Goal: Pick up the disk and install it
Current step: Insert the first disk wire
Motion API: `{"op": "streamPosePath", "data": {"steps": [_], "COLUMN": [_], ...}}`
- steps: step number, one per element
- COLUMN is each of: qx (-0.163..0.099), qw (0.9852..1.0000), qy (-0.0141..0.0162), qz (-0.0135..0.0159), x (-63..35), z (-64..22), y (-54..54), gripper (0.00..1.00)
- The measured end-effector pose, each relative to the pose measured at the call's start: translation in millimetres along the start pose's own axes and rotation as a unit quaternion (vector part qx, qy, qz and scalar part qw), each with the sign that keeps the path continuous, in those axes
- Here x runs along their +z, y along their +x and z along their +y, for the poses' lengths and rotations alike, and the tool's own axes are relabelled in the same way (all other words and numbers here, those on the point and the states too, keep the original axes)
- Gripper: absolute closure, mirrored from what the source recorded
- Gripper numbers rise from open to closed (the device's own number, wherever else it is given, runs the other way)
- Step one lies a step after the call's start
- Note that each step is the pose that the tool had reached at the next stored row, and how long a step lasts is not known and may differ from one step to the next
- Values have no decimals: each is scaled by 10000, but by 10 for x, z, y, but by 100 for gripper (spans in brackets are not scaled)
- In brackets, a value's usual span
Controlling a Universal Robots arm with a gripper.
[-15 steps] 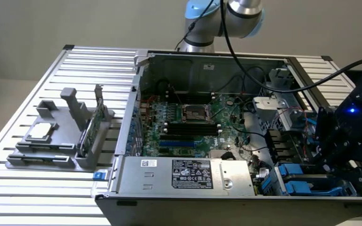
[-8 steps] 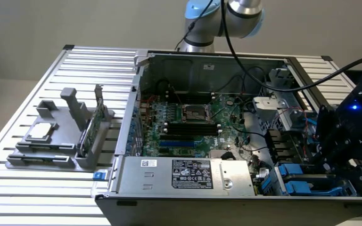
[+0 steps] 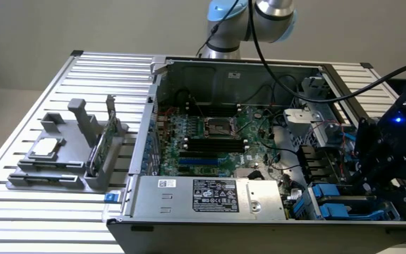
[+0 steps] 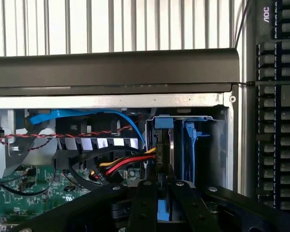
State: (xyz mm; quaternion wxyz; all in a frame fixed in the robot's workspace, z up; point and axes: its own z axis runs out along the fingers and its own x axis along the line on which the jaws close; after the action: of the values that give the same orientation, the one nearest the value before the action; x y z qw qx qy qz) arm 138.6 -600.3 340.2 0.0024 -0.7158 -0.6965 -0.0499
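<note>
Table: a slatted metal table [image 3: 19, 211] carried the whole job, with an open computer case [image 3: 238, 66] lying on it
Case: its motherboard [image 3: 213, 140] and power supply [image 3: 210, 196] lay exposed, and the drive bay [image 3: 344, 203] sat at the corner on the exterior view's right
Arm: the robot arm [image 3: 252, 16] reached from behind the case, and its dark wrist unit hung over the drive bay
Gripper: the gripper [image 4: 157, 191] was down at the bay, its two black fingers [image 4: 144, 203] close on either side of a thin, blue-edged slab standing on edge
Jaws: they looked clenched on the disk, though the contact itself was hard to make out
Disk: the disk [image 4: 162, 152] stood upright in the bay, beside an empty blue bracket [image 4: 190, 145]
Progress: by my reading the pick-up was done and the install was under way; whether the disk was fully seated could not be told
Exterior view: it gave the fixture [image 3: 69, 153] with a small silver chip [image 3: 46, 148] and an upright card [image 3: 101, 143], all well apart from the gripper
Wrist view: it gave the bay's inside, the red and yellow cables [image 4: 128, 164] touching the disk's side, and a keyboard [image 4: 280, 96] beyond the case
</note>
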Motion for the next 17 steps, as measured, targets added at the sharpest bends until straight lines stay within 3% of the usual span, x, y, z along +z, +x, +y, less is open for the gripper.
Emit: {"op": "streamPosePath", "data": {"steps": [17], "qx": [0], "qw": [10000], "qy": [0], "qz": [8], "x": [30], "z": [14], "y": [23], "gripper": [84]}}
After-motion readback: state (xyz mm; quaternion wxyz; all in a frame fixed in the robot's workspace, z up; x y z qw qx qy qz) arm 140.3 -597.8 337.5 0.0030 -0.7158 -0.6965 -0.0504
